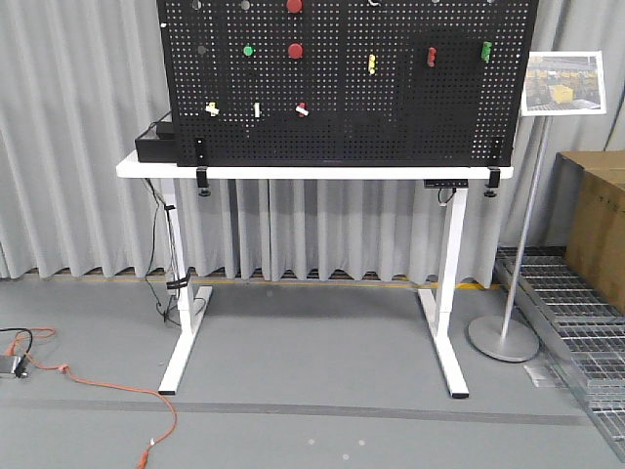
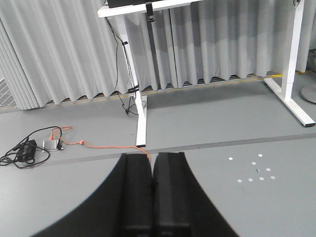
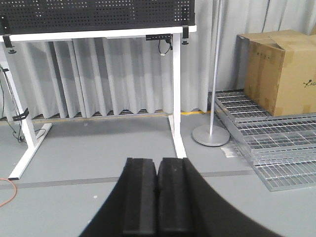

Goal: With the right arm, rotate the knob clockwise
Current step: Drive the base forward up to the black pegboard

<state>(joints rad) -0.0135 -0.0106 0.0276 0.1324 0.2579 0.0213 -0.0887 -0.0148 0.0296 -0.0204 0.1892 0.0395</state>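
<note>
Knob (image 1: 374,3) hard to pin down: probably that silver-ringed bit at the pegboard's (image 1: 410,117) very top edge, right of the upper red button (image 1: 293,5), mostly cropped. Well apart from the right gripper (image 3: 158,197), pads pressed together, empty, aimed low past the table leg (image 3: 177,98). Best to lift, open, square onto the pointer bar, then twist. Left gripper (image 2: 152,197) likewise closed, low.
</note>
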